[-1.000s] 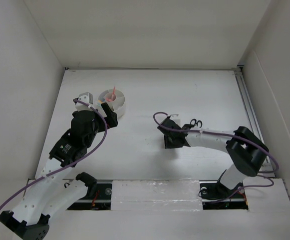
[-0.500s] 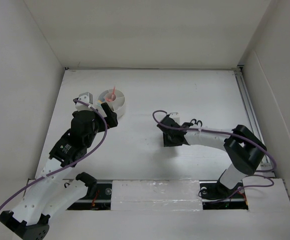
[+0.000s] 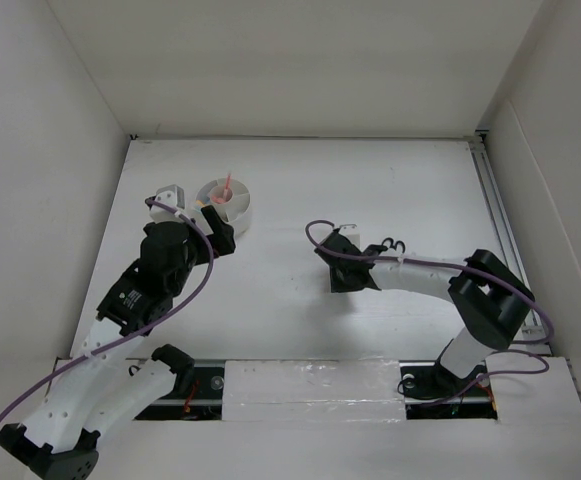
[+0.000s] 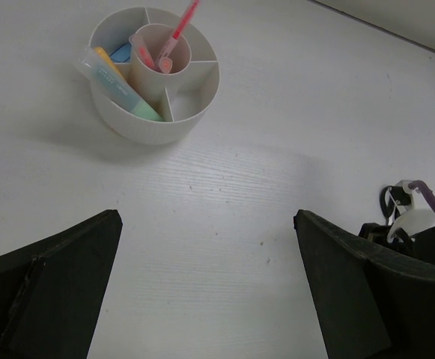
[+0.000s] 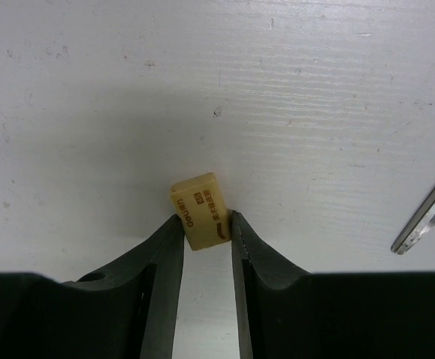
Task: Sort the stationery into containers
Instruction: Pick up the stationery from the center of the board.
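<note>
The small tan eraser (image 5: 199, 210) has brown letters. The right fingers (image 5: 165, 258) pinch it; the left fingers (image 4: 60, 277) are spread.

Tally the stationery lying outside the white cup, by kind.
eraser: 1, pinched by the right gripper
scissors: 1
total: 2
</note>
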You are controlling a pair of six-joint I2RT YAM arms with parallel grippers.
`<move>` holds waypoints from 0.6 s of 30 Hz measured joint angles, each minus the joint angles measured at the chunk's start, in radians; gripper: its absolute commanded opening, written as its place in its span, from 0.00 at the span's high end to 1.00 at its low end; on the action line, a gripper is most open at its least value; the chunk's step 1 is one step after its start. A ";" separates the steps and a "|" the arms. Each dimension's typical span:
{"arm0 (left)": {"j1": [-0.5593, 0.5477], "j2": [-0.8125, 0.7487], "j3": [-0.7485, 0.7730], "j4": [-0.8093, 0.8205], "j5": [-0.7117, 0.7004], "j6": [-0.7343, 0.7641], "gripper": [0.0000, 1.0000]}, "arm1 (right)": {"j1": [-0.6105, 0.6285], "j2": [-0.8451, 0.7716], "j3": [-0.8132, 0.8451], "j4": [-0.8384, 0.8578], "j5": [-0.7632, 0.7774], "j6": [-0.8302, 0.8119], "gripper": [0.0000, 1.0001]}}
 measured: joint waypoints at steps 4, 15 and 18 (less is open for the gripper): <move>0.000 0.000 0.000 0.000 0.002 0.000 0.00 | 0.010 -0.004 -0.002 0.003 0.002 -0.002 1.00; 0.000 0.006 -0.031 0.104 0.306 -0.020 0.00 | 0.117 -0.385 -0.132 0.065 -0.100 -0.028 1.00; 0.000 0.033 -0.063 0.171 0.441 -0.041 0.00 | 0.115 -0.479 -0.105 0.093 -0.088 -0.033 1.00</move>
